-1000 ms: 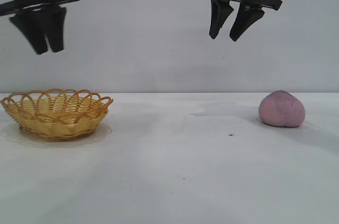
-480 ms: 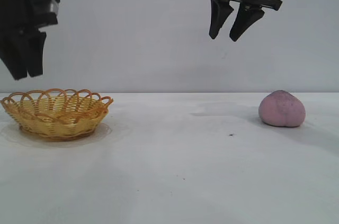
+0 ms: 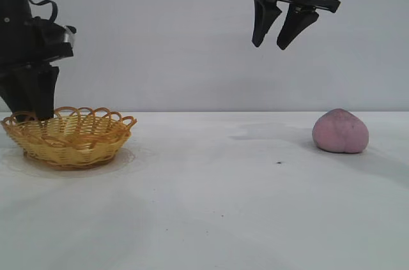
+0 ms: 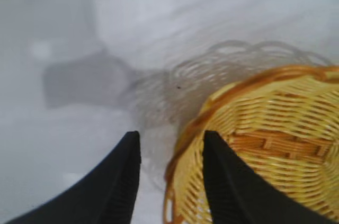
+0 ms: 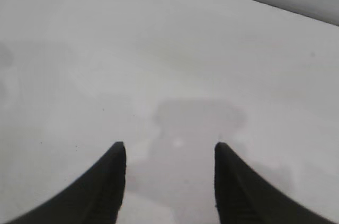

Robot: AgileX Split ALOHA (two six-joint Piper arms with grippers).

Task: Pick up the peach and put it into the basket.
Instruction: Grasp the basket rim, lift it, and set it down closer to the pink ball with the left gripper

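Observation:
The pink-mauve peach [image 3: 340,131] lies on the white table at the right. The yellow wicker basket [image 3: 69,137] stands at the left and is empty. My left gripper [image 3: 29,113] is low at the basket's left end. In the left wrist view it [image 4: 170,135] is open, and its fingers straddle the basket's looped rim [image 4: 212,108], one inside and one outside. My right gripper [image 3: 270,45] is open and empty, high above the table, up and to the left of the peach. The right wrist view shows my right gripper [image 5: 169,145] over bare table only.
The white table [image 3: 217,193] runs flat between basket and peach, with a small dark speck [image 3: 279,162] near the peach. A plain grey wall stands behind.
My left gripper has come down from high above to the basket's left rim. The right gripper, the peach and the basket have not moved.

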